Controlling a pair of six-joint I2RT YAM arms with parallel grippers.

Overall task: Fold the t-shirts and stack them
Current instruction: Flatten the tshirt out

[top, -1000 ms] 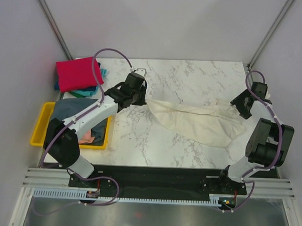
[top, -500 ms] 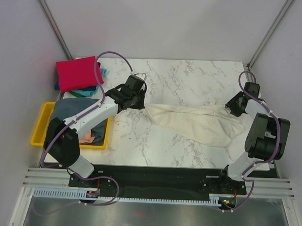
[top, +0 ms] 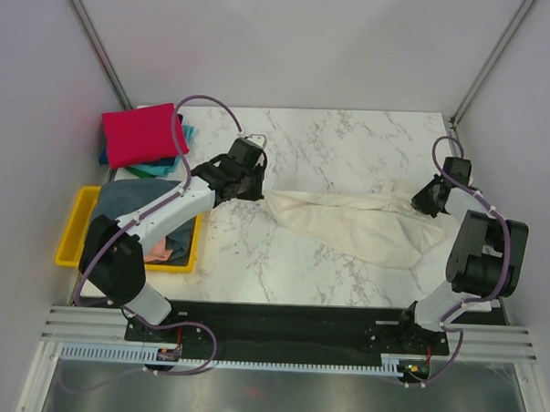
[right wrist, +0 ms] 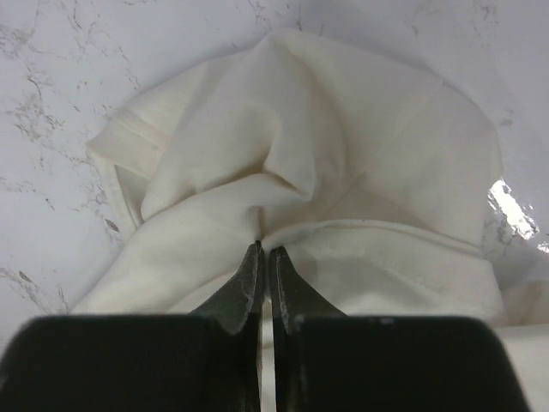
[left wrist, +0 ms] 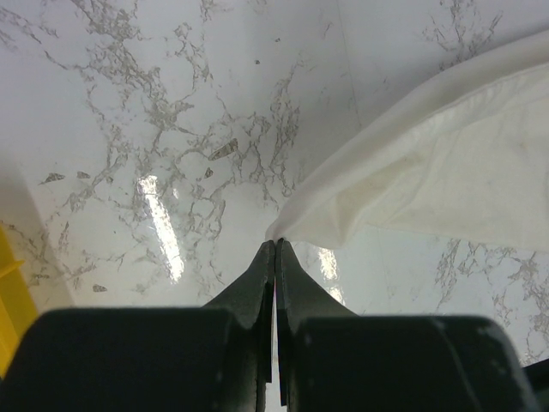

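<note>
Jaws pressed together, the left gripper (left wrist: 275, 245) and right gripper (right wrist: 263, 249) are pinching opposite ends of the cream-white t-shirt (top: 356, 223), lying right of the yellow tray (top: 73, 229), which is holding the grey-blue t-shirt (top: 129, 198) and salmon t-shirt (top: 161, 249).

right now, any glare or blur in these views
Left wrist: bright glare streaks the marble table, and the left gripper looks dark and soft up close. Right wrist: one glare patch at right beside the cream shirt, cloth sharp. Top: even light, no strong glare.
</note>
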